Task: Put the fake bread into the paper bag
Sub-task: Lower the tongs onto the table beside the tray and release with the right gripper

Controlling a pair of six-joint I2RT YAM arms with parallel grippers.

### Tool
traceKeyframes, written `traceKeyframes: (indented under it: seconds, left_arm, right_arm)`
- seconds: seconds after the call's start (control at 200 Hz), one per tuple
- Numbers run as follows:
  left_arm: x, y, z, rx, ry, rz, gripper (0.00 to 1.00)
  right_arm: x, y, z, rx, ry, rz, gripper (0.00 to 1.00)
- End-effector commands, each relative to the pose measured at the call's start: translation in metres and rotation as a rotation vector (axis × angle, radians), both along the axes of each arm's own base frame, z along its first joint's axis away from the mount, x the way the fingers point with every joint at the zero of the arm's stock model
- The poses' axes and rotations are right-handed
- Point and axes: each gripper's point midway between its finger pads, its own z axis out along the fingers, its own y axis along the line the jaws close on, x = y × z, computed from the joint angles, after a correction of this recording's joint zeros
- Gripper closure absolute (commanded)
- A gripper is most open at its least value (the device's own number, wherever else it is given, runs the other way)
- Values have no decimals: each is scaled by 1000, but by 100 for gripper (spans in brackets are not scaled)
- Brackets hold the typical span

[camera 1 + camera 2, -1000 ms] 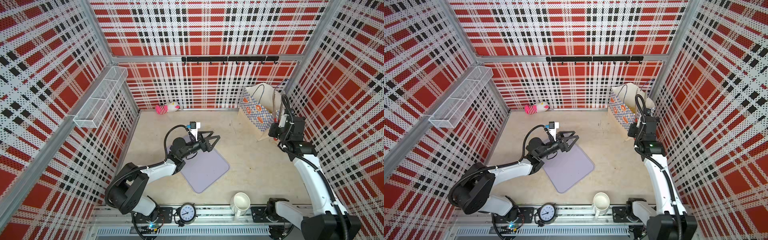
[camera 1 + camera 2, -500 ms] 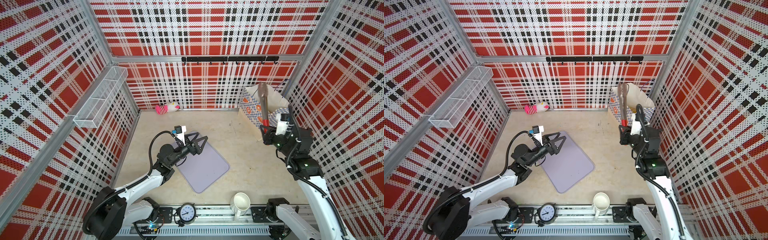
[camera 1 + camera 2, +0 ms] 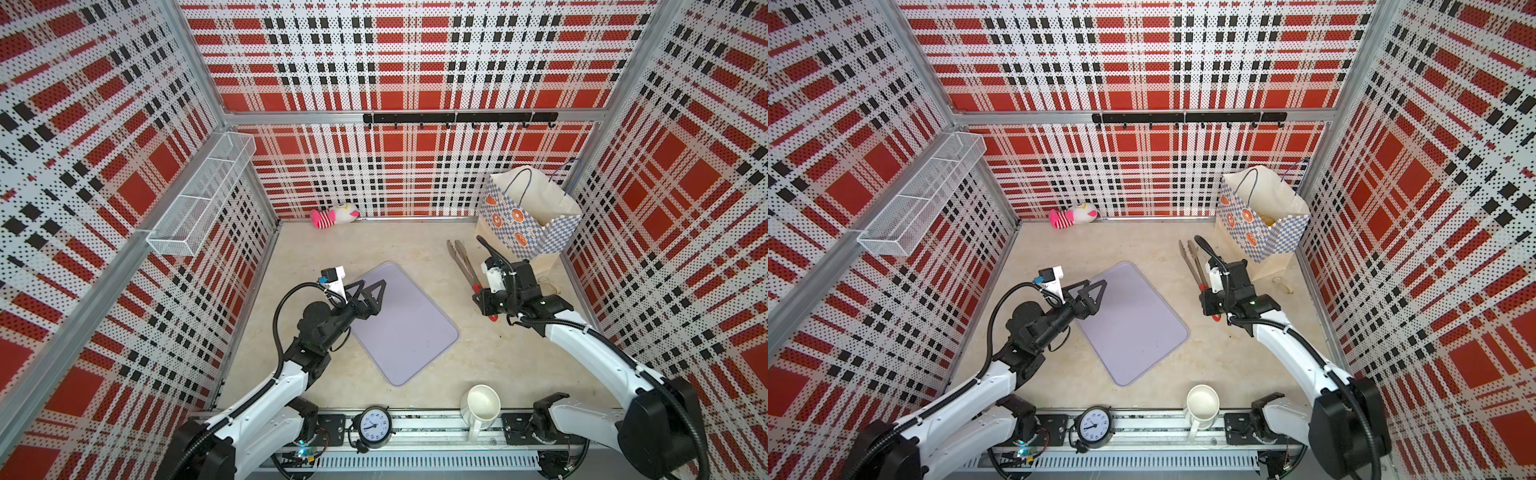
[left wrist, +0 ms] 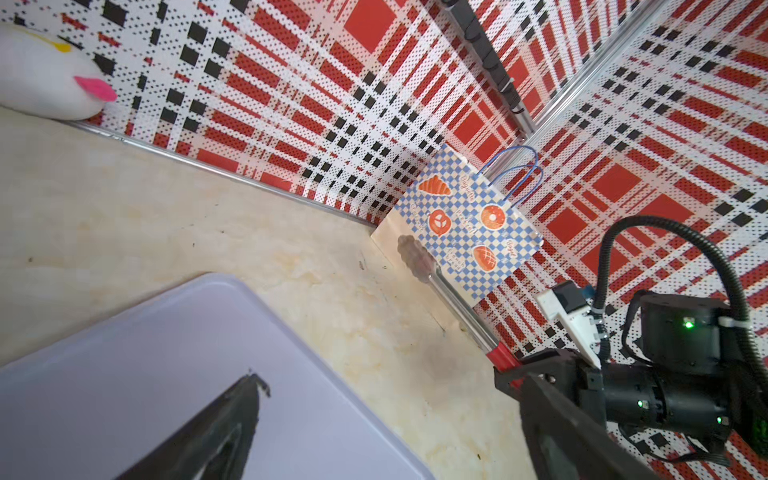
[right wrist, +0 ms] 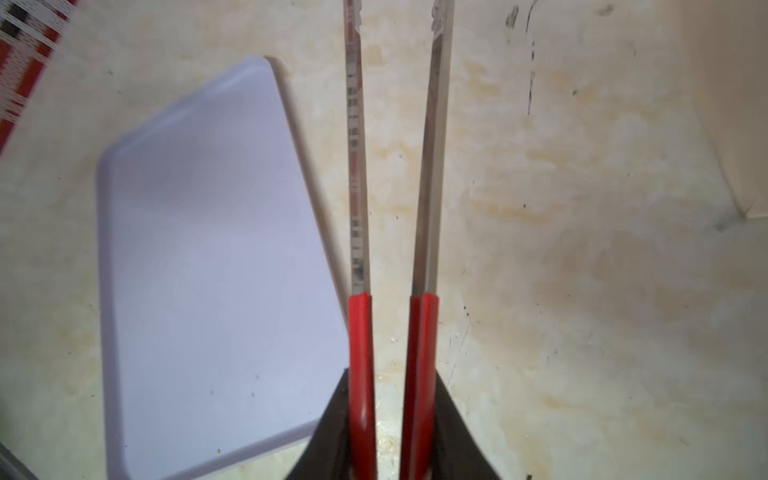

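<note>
Paper bag [image 3: 528,216] stands upright in the far right corner of the counter [image 3: 332,249], mouth open, cord handles up. Fake bread: only a sliver of golden yellow shows inside the bag's mouth in a top view [image 3: 1268,220]; the rest is hidden by the bag walls.

Right gripper [image 3: 484,299]: fingers clenched on the red handles of a pair of metal tongs [image 3: 463,262]. The tongs point toward the back wall, tips just left of the bag's base, and their arms stand slightly apart in the right wrist view.

Left gripper [image 3: 373,283]: fingers released, spread wide, over the far-left part of the lilac tray [image 3: 415,332].

A pink-and-white plush toy [image 3: 334,216] lies against the back wall. A white jug [image 3: 482,405] and a clock [image 3: 374,428] sit at the front rail.
</note>
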Motion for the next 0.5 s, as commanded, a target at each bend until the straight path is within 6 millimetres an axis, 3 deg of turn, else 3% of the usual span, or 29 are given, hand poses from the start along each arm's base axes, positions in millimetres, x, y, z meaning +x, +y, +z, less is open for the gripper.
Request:
traceKeyframes:
  seconds: [0.0, 0.291, 0.496]
  left_arm:
    - [-2, -3, -13, 22, 31, -25, 1]
    - [-6, -13, -22, 37, 50, -62, 1]
    - [-6, -13, -22, 37, 48, -61, 1]
  right_arm:
    - [9, -1, -10, -28, -4, -13, 74]
    - [15, -2, -65, -126, 105, -30, 72]
    - [19, -4, -75, -168, 117, -51, 63]
